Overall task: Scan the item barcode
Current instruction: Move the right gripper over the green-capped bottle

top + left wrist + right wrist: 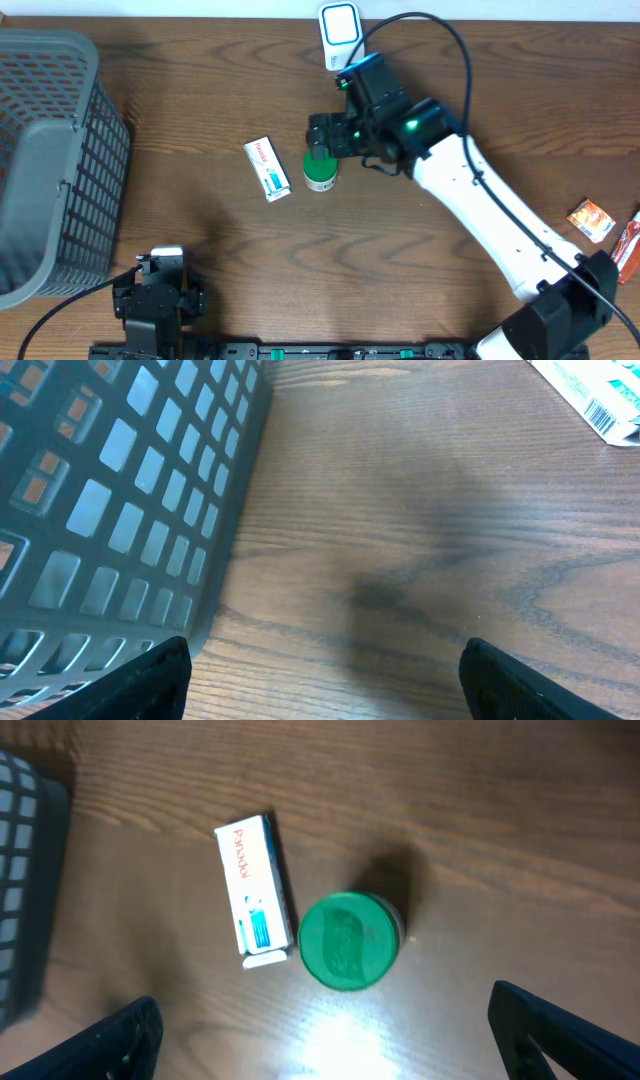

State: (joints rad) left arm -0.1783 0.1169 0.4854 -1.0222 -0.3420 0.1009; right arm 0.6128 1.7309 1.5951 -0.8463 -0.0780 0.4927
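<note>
A white medicine box [267,168] with red lettering lies flat near the table's middle. A round container with a green lid [320,173] stands just right of it. A white and blue scanner [339,27] stands at the far edge. My right gripper [322,140] hovers open just above and behind the green container. In the right wrist view the green lid [348,941] and the box [255,890] lie ahead of the open right gripper [325,1010], which holds nothing. My left gripper [160,270] rests open at the near left. In the left wrist view the left gripper [325,665] is empty.
A grey mesh basket [50,160] fills the left side, and its wall [120,510] stands close to the left gripper. The barcoded end of the box [600,395] shows at top right in the left wrist view. Two snack packets [590,220] lie at the right edge.
</note>
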